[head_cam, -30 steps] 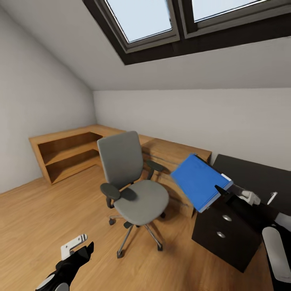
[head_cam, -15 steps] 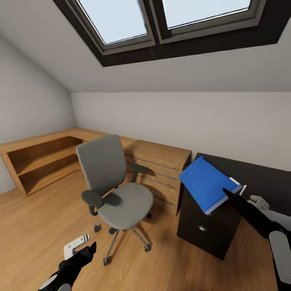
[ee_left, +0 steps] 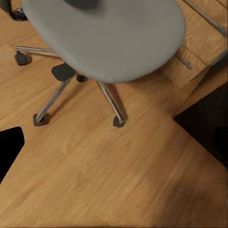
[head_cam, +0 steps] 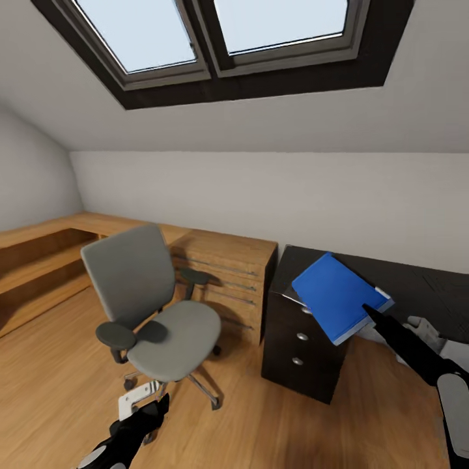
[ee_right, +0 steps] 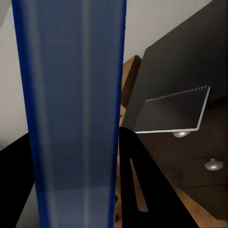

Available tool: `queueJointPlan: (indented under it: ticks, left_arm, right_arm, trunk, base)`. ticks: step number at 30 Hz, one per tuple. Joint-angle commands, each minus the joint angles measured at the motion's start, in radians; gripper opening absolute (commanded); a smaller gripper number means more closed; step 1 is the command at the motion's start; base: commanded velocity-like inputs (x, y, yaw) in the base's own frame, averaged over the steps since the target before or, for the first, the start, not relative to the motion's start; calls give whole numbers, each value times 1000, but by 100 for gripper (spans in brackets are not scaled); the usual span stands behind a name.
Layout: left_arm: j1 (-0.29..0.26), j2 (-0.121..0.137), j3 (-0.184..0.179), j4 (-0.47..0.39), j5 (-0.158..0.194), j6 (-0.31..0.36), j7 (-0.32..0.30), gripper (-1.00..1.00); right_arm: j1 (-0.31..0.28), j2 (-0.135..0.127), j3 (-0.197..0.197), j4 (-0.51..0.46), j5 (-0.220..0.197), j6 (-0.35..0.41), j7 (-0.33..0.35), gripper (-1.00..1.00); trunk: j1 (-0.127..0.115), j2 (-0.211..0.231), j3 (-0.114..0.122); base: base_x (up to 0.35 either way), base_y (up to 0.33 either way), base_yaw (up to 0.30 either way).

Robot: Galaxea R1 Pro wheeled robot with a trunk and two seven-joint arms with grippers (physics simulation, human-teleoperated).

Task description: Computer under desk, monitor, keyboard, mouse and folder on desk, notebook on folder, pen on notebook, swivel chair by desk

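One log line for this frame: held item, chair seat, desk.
right tool: shut on folder | folder: tilted, above desk corner | swivel chair seat: bare | notebook: on desk

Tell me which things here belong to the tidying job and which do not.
Job:
- folder, held in right pincer
- notebook on the desk
- swivel chair

Not the job:
- wooden dresser
- skylight
- wooden shelf
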Motion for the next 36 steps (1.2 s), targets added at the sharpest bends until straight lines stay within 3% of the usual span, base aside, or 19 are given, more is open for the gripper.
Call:
queueJointPlan:
  ticks: [1, 36]
  left_arm:
    - [0, 1, -5, -2, 9, 1, 9, 100]
    - [0, 1, -17, 39, 7, 1, 14, 100]
  right_arm:
    - [-1, 0, -2, 4, -2, 6, 3, -100]
    - [-1, -1, -2, 35, -6, 0, 5, -100]
  trunk:
    - [-4, 7, 2]
    - [-138, 252, 112]
  base:
    - [0, 0, -300]
    - [0, 0, -300]
